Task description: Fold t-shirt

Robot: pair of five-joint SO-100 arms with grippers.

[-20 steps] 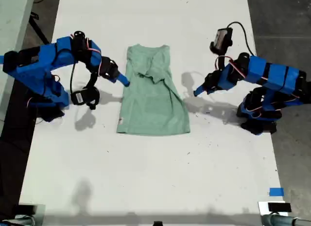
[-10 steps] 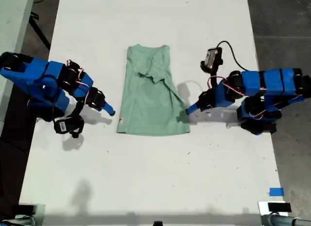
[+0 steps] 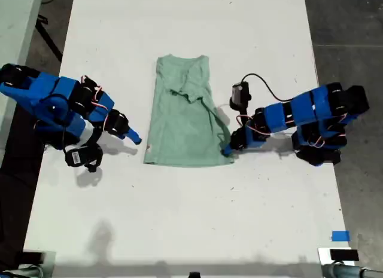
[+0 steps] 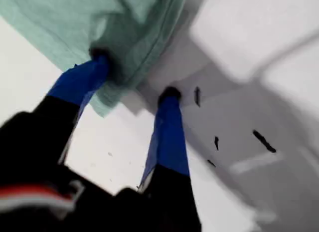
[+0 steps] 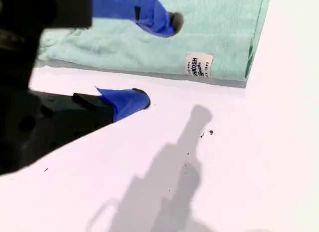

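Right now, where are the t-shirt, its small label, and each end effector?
t-shirt [image 3: 188,119], exterior view, middle of the folded cloth.
label [image 5: 198,66], second wrist view, white tag near the hem corner.
first end effector [image 4: 134,77], first wrist view, between fingertips.
second end effector [image 5: 158,62], second wrist view, between fingertips.

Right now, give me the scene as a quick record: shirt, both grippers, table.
shirt: mint-green t-shirt, sleeves folded in, flat on the table, collar toward the exterior view's top
first gripper: my first gripper, open, straddling the hem corner on the exterior view's right, one finger on the cloth
second gripper: my second gripper, open, beside the labelled hem corner on the exterior view's left, no grip yet
table: white table
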